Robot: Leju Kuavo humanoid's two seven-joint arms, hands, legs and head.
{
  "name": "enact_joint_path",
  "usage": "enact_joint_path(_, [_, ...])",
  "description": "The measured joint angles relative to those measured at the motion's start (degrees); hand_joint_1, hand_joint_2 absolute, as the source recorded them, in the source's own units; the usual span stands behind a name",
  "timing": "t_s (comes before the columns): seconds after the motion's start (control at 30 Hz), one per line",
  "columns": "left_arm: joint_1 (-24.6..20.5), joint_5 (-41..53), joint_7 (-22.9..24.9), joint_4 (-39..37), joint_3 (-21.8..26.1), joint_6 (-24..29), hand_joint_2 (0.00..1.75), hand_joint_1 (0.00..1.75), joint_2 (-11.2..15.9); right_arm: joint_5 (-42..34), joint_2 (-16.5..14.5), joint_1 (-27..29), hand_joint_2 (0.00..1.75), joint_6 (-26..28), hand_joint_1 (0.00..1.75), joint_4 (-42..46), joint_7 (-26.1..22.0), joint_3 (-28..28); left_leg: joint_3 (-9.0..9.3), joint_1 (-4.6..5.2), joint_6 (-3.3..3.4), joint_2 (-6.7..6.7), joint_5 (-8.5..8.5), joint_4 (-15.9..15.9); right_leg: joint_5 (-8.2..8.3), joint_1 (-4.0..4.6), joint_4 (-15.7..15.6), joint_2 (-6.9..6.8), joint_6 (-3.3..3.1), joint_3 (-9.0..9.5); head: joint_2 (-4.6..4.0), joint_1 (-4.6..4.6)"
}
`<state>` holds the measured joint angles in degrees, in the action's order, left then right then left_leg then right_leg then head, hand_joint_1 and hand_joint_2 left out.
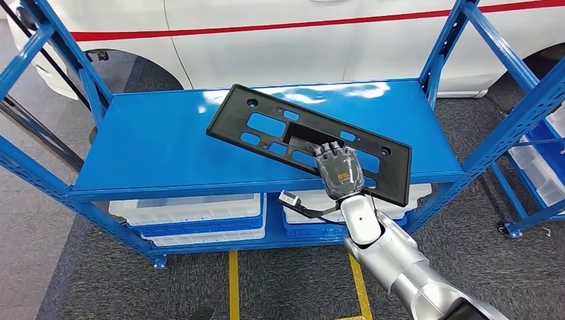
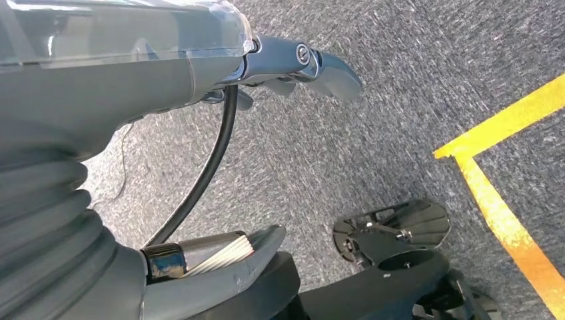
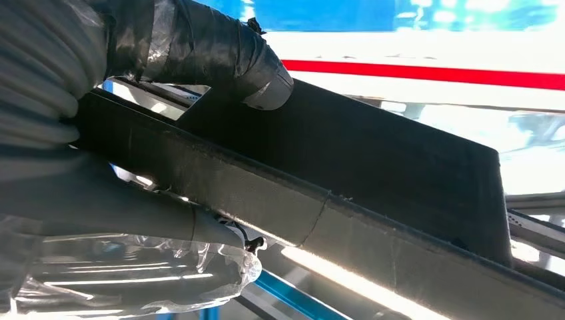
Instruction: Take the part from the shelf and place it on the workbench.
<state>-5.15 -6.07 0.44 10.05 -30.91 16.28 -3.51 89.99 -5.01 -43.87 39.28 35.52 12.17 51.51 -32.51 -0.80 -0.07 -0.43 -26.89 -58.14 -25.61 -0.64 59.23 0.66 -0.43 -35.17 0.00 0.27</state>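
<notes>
Starting on the left of the head view, there's the blue metal shelf (image 1: 153, 143), a glossy painted top deck on perforated uprights with diagonal braces, light glaring off the paint. Under the deck sit translucent white plastic bins (image 1: 193, 212) side by side on the lower level. Behind the rack is a white car (image 1: 280, 33) with a red stripe along its body.

Moving toward the middle, the part (image 1: 293, 133) is a long flat black plastic panel, matte and slightly grainy, with rectangular cutouts and a couple of round holes. It's tilted, its far left end over the deck and its near right end sticking out past the front edge of the shelf.

The right hand (image 1: 340, 170) grips that panel at its near long edge, fingers over the top face. In the right wrist view the thumb is pressed against the panel's underside, behind its thick rim.

The left hand (image 2: 293, 63) hangs over coarse grey carpet (image 2: 373, 133) with yellow tape lines (image 2: 506, 220), fingers apart and nothing in them.
</notes>
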Motion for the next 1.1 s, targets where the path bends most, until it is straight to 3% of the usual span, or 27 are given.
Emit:
enact_joint_path(0.13, [0.0, -0.1, 0.0, 0.0, 0.0, 0.0, 1.75, 0.0, -0.1, 0.0, 0.2, -0.3, 1.75, 0.0, 1.73, 0.0, -0.8, 1.0, -0.14, 0.15, 0.68, 0.0, 0.01, -0.1, 0.16, -0.06, -0.2, 0.03, 0.51, 0.06, 0.0, -0.01])
enact_joint_path(0.2, [-0.1, -0.1, 0.0, 0.0, 0.0, 0.0, 1.75, 0.0, -0.3, 0.0, 0.3, -0.5, 1.75, 0.0, 1.73, 0.0, -1.1, 1.1, 0.34, -0.2, 1.26, 0.22, 0.87, 1.1, -0.33, 0.0, 0.0, -0.01, 1.01, 0.07, 0.0, 0.03])
enact_joint_path(0.27, [-0.2, -0.1, 0.0, 0.0, 0.0, 0.0, 1.75, 0.0, -0.6, 0.0, 0.4, -0.9, 1.75, 0.0, 1.73, 0.0, -1.3, 1.2, 0.73, -0.55, 1.74, 0.49, 1.69, 2.1, -3.19, -0.07, 3.6, -0.11, 1.49, -1.33, 0.0, 0.09])
enact_joint_path(0.33, [-0.2, -0.1, 0.1, 0.0, 0.0, 0.0, 1.75, 0.0, -0.8, 0.0, 0.6, -1.0, 1.75, 0.1, 1.73, -0.2, -1.8, 1.3, 0.56, -0.52, 1.83, 0.56, 1.78, 2.0, -6.89, -0.36, 10.7, -0.17, 1.95, -4.28, 0.0, 0.1])
enact_joint_path(0.37, [-0.2, -0.1, 0.1, 0.0, 0.0, 0.0, 1.75, 0.0, -0.8, -0.1, 0.7, -0.9, 1.75, 0.1, 1.73, -0.3, -2.1, 1.3, 0.42, -0.57, 1.82, 0.56, 1.75, 1.9, -7.67, -0.56, 13.4, -0.19, 2.22, -5.43, 0.0, 0.1])
enact_joint_path(0.4, [-0.2, -0.1, 0.2, 0.0, 0.0, 0.0, 1.75, 0.0, -0.9, -0.1, 0.7, -0.9, 1.75, 0.1, 1.73, -0.5, -2.3, 1.3, 0.24, -0.67, 1.74, 0.55, 1.69, 1.6, -7.34, -0.8, 14.4, -0.23, 2.49, -5.79, 0.0, 0.09])
enact_joint_path(0.43, [-0.2, 0.0, 0.3, 0.0, 0.0, 0.0, 1.75, 0.0, -1.0, -0.1, 0.8, -0.9, 1.75, 0.1, 1.73, -0.7, -2.4, 1.3, 0.06, -0.85, 1.56, 0.52, 1.57, 1.3, -5.94, -1.07, 13.1, -0.29, 2.78, -5.1, 0.0, 0.09])
enact_joint_path(0.47, [-0.2, 0.0, 0.3, 0.0, 0.0, 0.0, 1.75, 0.0, -1.0, -0.1, 0.8, -1.0, 1.75, 0.1, 1.73, -0.8, -2.5, 1.3, -0.16, -1.06, 1.26, 0.49, 1.36, 0.8, -3.94, -1.38, 10.0, -0.4, 3.11, -3.47, 0.0, 0.09])
enact_joint_path(0.53, [-0.3, 0.0, 0.4, 0.0, 0.0, 0.0, 1.75, 0.0, -1.1, -0.1, 0.8, -1.2, 1.75, 0.1, 1.73, -0.9, -2.5, 1.3, -0.88, -1.25, 0.43, 0.42, 0.82, -0.3, -1.71, -1.54, 3.8, -0.41, 3.42, -0.32, 0.0, 0.1])
enact_joint_path(0.6, [-0.4, 0.0, 0.4, 0.0, 0.0, 0.0, 1.75, 0.0, -1.1, -0.1, 0.9, -1.4, 1.75, 0.1, 1.73, -1.0, -2.4, 1.3, -1.6, -1.02, -0.33, 0.31, 0.73, -1.1, -1.67, -1.37, 2.0, -0.23, 2.87, 0.23, 0.0, 0.06])
enact_joint_path(0.7, [-0.4, 0.1, 0.5, 0.0, 0.0, 0.0, 1.75, 0.0, -1.1, -0.1, 0.9, -1.5, 1.75, 0.1, 1.73, -1.2, -2.3, 1.4, -2.36, -1.15, -1.0, 0.26, 0.46, -1.9, -1.07, -1.31, 2.1, -0.21, 1.29, -0.63, 0.0, -0.01])
enact_joint_path(0.77, [-0.4, 0.1, 0.5, 0.0, 0.0, 0.0, 1.75, 0.0, -1.1, -0.1, 0.9, -1.6, 1.75, 0.1, 1.73, -1.3, -2.3, 1.4, -3.78, -1.3, -1.14, 0.33, -2.71, -5.4, -0.46, -1.24, 1.9, -0.32, 0.22, -1.14, 0.0, -0.03])
enact_joint_path(0.83, [-0.5, 0.1, 0.5, 0.0, 0.0, 0.0, 1.75, 0.0, -1.1, -0.5, 0.8, -1.7, 1.75, 0.1, 1.73, -1.4, -2.7, 1.3, -6.2, -1.19, -1.15, 0.35, -7.27, -12.7, 0.09, -0.84, 1.9, -0.45, -0.53, -1.85, 0.0, -0.05])
enact_joint_path(0.87, [-0.5, 0.1, 0.6, 0.0, 0.0, 0.0, 1.75, 0.0, -1.1, -0.7, 0.8, -1.7, 1.75, 0.1, 1.73, -1.5, -3.1, 1.3, -7.05, -1.11, -1.1, 0.35, -8.64, -15.8, 0.37, -0.59, 1.9, -0.51, -0.78, -2.22, 0.0, -0.06])
enact_joint_path(0.9, [-0.5, 0.1, 0.6, 0.0, 0.0, 0.0, 1.75, 0.0, -1.1, -0.9, 0.8, -1.6, 1.75, 0.1, 1.73, -1.7, -3.4, 1.2, -7.09, -1.01, -0.94, 0.35, -8.85, -17.3, 0.68, -0.33, 1.9, -0.55, -0.94, -2.58, 0.0, -0.05])
enact_joint_path(0.93, [-0.5, 0.1, 0.7, 0.0, 0.0, 0.0, 1.75, 0.0, -1.1, -0.9, 0.8, -1.6, 1.75, 0.1, 1.73, -1.8, -3.6, 1.1, -6.1, -0.88, -0.66, 0.34, -7.94, -16.6, 0.98, -0.12, 1.9, -0.55, -1.0, -2.91, 0.0, -0.05])
enact_joint_path(1.0, [-0.6, 0.1, 0.7, 0.0, 0.0, 0.0, 1.75, 0.0, -1.1, -1.0, 0.8, -1.6, 1.75, 0.1, 1.73, -2.0, -3.9, 1.0, -1.67, -0.43, 0.33, 0.33, -4.91, -10.1, 1.6, 0.17, 1.9, -0.52, -0.96, -3.44, 0.0, -0.05])
enact_joint_path(1.07, [-0.8, 0.2, 0.7, 0.0, 0.0, 0.0, 1.75, 0.0, -1.0, -1.0, 0.8, -1.7, 1.75, 0.1, 1.73, -2.0, -4.0, 0.9, 2.53, 0.14, 1.1, 0.29, -3.67, -3.1, 2.32, 0.27, 1.8, -0.52, -0.53, -3.83, 0.0, -0.02])
enact_joint_path(1.1, [-0.8, 0.2, 0.7, 0.0, 0.0, 0.0, 1.75, 0.0, -1.0, -1.0, 0.8, -1.7, 1.75, 0.1, 1.73, -2.0, -4.0, 0.8, 3.45, 0.41, 1.26, 0.26, -3.66, -1.3, 2.75, 0.18, 1.7, -0.55, -0.18, -3.95, 0.0, -0.02])
